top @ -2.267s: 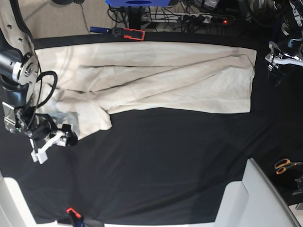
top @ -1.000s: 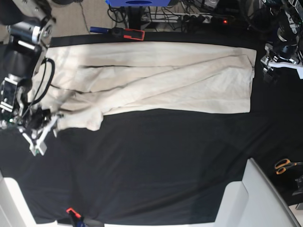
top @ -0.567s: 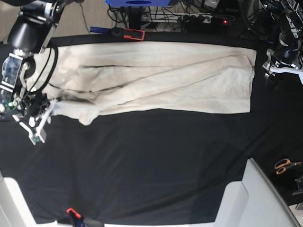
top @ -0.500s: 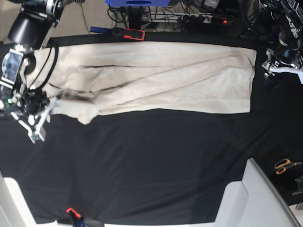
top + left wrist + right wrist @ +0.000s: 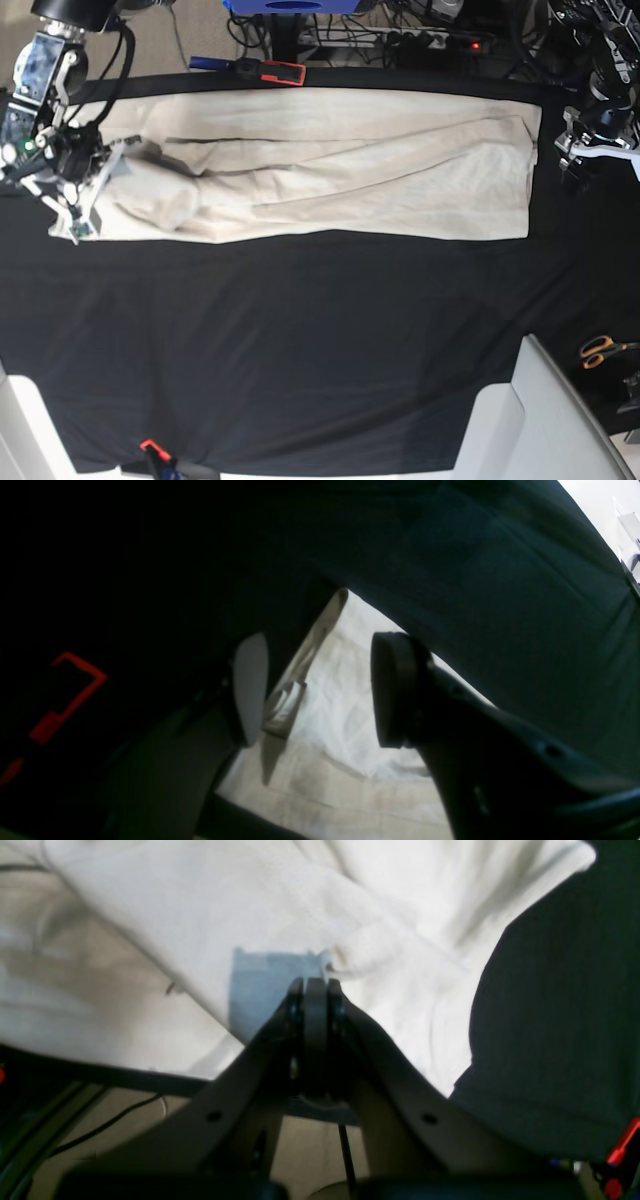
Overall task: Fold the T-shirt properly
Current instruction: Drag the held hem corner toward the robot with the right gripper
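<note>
Left wrist view: the left gripper has its jaws parted wide with nothing between them. Beyond the gap lies one end of the T-shirt, flat on the black-covered surface. The jaws hang clear of the cloth, judged to be waiting for their own fold.

Right wrist view: the right gripper has its jaws pressed together. A light fold of the T-shirt sits right at the tips; the pinch appears to hold cloth, so that the sleeve end can be carried over the body.

Base view: the T-shirt lies stretched along the surface. The right gripper is at one end, the left gripper just off the other. Scissors lie well apart from both.
</note>
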Controlling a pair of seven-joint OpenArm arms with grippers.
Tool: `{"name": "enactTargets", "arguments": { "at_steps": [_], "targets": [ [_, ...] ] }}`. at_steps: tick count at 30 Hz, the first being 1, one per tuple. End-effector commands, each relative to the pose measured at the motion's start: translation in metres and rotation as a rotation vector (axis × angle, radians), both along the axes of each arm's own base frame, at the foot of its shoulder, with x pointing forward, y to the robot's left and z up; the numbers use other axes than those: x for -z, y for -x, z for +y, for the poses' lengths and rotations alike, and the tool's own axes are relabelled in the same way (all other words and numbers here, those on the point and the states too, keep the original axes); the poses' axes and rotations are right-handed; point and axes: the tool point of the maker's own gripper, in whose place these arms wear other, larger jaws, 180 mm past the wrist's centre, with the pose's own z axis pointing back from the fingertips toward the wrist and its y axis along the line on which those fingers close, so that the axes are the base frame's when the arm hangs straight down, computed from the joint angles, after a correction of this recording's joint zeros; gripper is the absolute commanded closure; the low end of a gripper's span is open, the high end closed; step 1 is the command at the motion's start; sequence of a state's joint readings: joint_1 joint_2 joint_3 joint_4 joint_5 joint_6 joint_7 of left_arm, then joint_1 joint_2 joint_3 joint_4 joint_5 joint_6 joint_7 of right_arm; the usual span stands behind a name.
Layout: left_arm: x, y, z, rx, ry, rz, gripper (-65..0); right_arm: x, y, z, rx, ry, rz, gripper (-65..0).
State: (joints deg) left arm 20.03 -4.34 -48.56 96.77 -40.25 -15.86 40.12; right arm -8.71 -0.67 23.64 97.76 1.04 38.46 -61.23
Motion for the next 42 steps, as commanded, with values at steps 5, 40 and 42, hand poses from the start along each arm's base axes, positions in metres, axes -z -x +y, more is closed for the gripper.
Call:
{"name": "enactTargets", "arguments": {
  "at_steps": [5, 40, 42],
  "targets": [
    [-0.013, -0.005, 0.005, 0.006, -0.031, -0.039, -32.9, -0.002, 0.004, -0.003, -0.003, 0.009, -0.009, -0.2],
    [-0.017, -0.006, 0.010, 0.013, -0.050, -0.036, -32.9, 0.035, 0.045, 0.004, 0.041, -0.073, 0.034, -0.3],
    [-0.017, -0.006, 0.010, 0.013, -0.050, -0.036, -32.9, 0.035, 0.045, 0.003, 0.045, -0.069, 0.035, -0.8]
  ]
}}
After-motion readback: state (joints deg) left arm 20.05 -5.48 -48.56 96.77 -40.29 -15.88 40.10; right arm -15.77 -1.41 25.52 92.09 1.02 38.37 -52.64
